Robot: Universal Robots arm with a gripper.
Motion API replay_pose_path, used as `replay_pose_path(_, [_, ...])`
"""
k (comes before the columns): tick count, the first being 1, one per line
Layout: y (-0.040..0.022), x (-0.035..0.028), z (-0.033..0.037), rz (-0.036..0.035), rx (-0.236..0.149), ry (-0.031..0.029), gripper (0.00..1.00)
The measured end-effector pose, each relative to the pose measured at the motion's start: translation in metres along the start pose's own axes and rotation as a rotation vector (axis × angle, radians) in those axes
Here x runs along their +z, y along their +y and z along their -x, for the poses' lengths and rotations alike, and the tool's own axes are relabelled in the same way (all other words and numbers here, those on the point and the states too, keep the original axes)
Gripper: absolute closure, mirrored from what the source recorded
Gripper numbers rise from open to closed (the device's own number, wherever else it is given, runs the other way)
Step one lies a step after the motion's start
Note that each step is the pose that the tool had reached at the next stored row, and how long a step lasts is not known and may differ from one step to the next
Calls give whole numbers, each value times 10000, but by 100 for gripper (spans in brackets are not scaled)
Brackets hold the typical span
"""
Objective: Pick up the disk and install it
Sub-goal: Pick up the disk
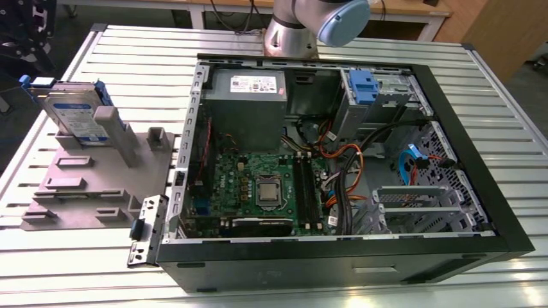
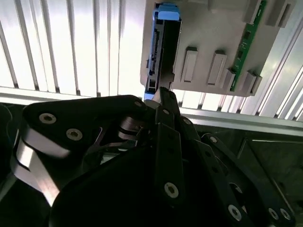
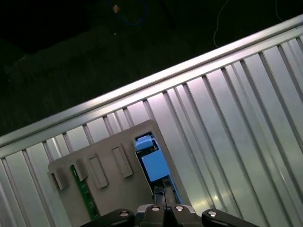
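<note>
Disk [image 1: 76, 115] stands on edge, leaning, in the grey holder [image 1: 86, 186]. The holder lies on the slatted worktop [image 1: 86, 269], beside the open computer case [image 1: 479, 192]. In both wrist views the hand [image 3: 165, 209] [image 2: 163, 94] hangs above the holder, over the disk's blue-railed edge and clear of it. The hand is clenched on nothing.

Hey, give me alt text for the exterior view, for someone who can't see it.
A silver-grey rectangular hard drive with blue plastic side rails stands on edge in a grey holder at the exterior view's left, on a slatted metal table. Beside it lies an open black computer case, its green motherboard and grey metal power-supply box exposed.
</note>
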State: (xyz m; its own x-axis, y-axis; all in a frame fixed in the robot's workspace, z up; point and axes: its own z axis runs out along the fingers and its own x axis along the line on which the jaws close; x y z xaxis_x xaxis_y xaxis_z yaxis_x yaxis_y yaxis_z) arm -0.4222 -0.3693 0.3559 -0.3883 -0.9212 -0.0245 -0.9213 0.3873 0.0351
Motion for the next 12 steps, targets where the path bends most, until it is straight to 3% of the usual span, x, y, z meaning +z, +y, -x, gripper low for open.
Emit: replay_pose_path(12, [-1,13,0,53,-2172,76,89])
